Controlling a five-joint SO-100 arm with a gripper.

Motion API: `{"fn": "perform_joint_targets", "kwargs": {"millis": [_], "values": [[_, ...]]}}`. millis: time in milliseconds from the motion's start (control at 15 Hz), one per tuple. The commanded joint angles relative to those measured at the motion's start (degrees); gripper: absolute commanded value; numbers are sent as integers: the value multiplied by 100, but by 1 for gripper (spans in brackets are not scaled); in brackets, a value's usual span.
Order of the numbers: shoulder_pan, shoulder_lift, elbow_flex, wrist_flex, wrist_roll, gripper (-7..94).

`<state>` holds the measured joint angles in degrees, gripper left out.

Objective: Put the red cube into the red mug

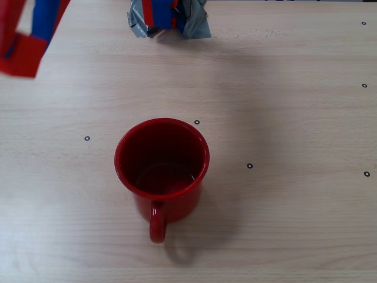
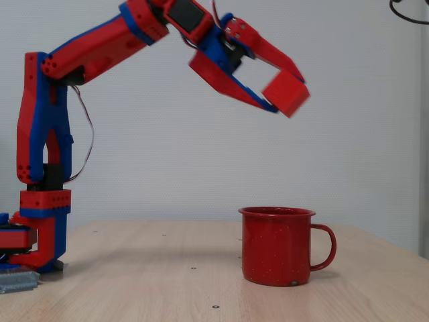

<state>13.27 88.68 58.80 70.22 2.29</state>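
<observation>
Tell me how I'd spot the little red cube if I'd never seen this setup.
Find the big glossy red mug standing on the wooden table, then look high above it in that side-on fixed view. There the red-and-blue arm's fingers pinch the red cube. Unlike the long tapered fingers, it is a small, plain, sharp-edged block.

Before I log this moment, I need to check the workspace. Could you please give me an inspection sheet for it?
Surface: pale wooden table with small black ring marks.
Job's things: red mug upright on the table, empty inside in a fixed view; red cube held high in the air, off to one side of the mug.
Clutter: grey tape at the arm's base, far table edge.
Grippers: gripper shut on the red cube, fingers angled downward.
Cables: thin wire along the arm; dark cable at the top corner.
Surroundings: plain white wall.
</observation>
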Motion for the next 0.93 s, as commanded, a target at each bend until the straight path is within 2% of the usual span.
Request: {"fn": "perform_joint_targets", "kwargs": {"millis": [0,267,400,600,867], "values": [[-220,817,-202,545,-475,0],[-791,1336,-141,1951,-360,0],[-1011,1327,-62,2215,-246,0],[-1468,826,-53,2312,-220,0],[-1811,-606,-642,1793,-105,0]]}}
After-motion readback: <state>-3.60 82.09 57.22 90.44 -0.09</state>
